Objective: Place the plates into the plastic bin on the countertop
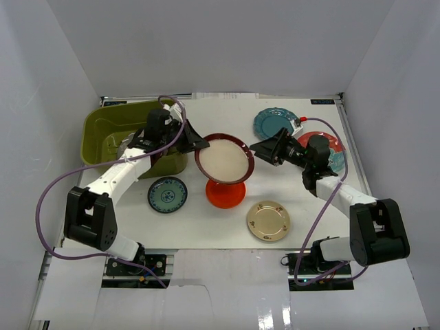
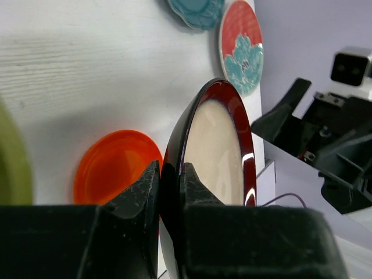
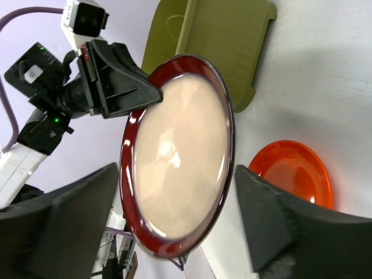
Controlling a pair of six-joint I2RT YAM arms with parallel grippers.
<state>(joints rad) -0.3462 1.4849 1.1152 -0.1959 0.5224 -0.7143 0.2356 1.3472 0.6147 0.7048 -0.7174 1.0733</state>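
Plastic bin (image 1: 103, 127) just behind left claw (image 1: 198, 144). Dark-red-rimmed beige plate (image 1: 224, 158) aloft, rim clamped in left claw. Right claw (image 1: 263, 152) spread, plate ahead, fingers (image 3: 279, 221) not touching. Likely glazed, stiff, slick, breakable; rim pinch suits.

The white table (image 1: 206, 227) carries a green bin (image 1: 103, 130) at its far left corner, with a small teal patterned plate (image 1: 168, 194) lying just in front of it. An orange-red plate (image 1: 225, 194) lies at the middle and a cream-gold plate (image 1: 268, 221) nearer the front, to its right. A scalloped teal plate (image 1: 275, 122) sits toward the back, and beside it on the right lies a red plate with a teal flower (image 1: 330, 142), partly hidden.
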